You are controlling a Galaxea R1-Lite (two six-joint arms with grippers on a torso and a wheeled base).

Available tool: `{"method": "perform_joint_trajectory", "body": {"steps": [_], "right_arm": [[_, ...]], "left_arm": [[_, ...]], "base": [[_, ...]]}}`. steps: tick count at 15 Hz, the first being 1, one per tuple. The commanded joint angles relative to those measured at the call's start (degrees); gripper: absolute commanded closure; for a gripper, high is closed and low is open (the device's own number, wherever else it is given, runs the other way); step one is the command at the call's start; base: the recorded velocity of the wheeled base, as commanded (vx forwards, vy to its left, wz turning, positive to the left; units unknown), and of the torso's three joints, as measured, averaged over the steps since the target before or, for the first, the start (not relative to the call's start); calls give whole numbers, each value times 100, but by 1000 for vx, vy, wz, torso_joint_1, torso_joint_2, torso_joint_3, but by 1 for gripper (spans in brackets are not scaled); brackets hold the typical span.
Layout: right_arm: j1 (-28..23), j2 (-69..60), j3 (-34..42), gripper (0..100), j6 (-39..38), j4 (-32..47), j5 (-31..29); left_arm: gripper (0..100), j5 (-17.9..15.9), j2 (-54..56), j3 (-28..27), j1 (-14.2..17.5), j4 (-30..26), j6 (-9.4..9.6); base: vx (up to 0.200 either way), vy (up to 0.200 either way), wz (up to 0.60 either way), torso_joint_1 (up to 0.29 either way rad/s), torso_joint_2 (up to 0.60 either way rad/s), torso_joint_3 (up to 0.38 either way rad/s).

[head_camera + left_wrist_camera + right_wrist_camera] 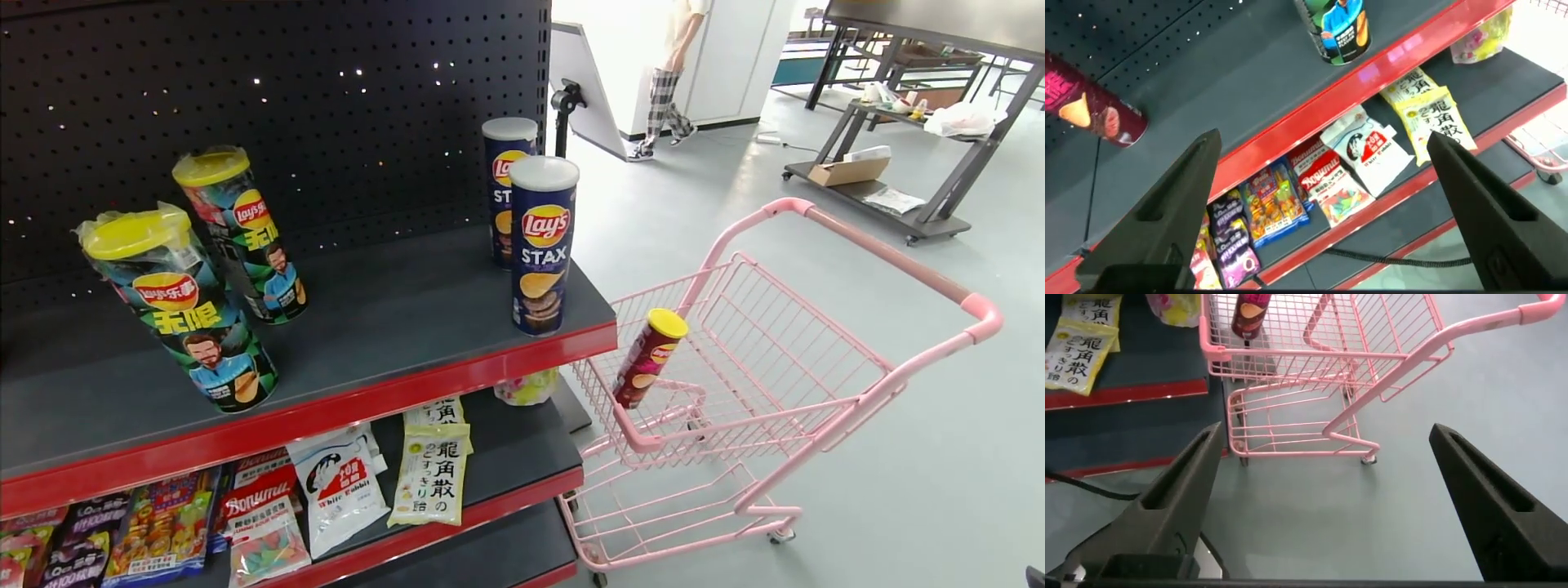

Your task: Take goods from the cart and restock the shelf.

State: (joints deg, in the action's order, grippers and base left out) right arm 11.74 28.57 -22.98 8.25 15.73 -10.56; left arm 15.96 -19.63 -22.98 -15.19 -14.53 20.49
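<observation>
Both claws released. Left gripper (1323, 137) has its jaws spread wide and hangs over the shelf (1290, 77) front, above the snack packs (1364, 151) on the lower tier. Right gripper (1324, 429) is just as wide, nothing in it, above the floor beside the pink cart (1372, 355). The pick target is the red chip can (651, 357), in the cart's upper basket: yellow lid up, tilted, leaning at the basket's shelf-side wall. Probably a light cardboard tube, stiff along its length but crushable, with a slick wrap and fragile contents, so use moderate squeeze. Best hold is likely mid-body across the diameter, clear of the plastic lid. The head view gives the can's tilt and the open deck between the green-label cans (175, 302) and the blue cans (543, 245). The right wrist view gives the can from above plus the cart's lower rack and wheel. The left wrist view adds a maroon can (1094, 102), standing upright on the top deck.
</observation>
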Motion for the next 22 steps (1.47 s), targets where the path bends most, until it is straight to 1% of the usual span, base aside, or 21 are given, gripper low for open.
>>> {"method": "perform_joint_trajectory", "body": {"steps": [1, 2, 3, 10, 11, 17, 20, 22], "right_arm": [[-5, 236, -40, 0, 1, -26, 1], [-5, 421, -31, 0, 1, -149, 1], [-5, 500, -31, 0, 1, -201, 1], [-5, 1730, -5, 0, -8, -1221, 45], [-5, 2091, 4, 0, -8, -1573, 45], [30, 3286, -84, 0, 1, -2583, 98], [13, 4200, -427, 0, -8, -3278, 168], [30, 5167, -1147, 0, -192, -3585, 317]], "left_arm": [[0, -14, 117, 13, -19, -6, -1], [0, -146, 231, 13, -81, -23, -1], [0, -181, 258, 22, -89, -23, -1], [0, -189, 275, 30, -89, -23, -1], [0, -181, 284, 22, -89, -15, -10], [0, -172, 310, 30, -81, -32, -10], [0, -163, 293, 30, -81, -41, -10], [0, -163, 275, 74, -81, -32, -10]], "base": [[0, 0, 0, 0, 0, 0], [0, 0, 0, -90, 261, 134], [0, 0, 0, -134, 325, 178], [0, 0, 0, -151, 362, 213], [0, 0, 0, -163, 398, 242], [0, 0, 0, -200, 522, 321], [0, 0, 0, -155, 453, 290], [0, 0, 0, -36, 127, 83]]}}
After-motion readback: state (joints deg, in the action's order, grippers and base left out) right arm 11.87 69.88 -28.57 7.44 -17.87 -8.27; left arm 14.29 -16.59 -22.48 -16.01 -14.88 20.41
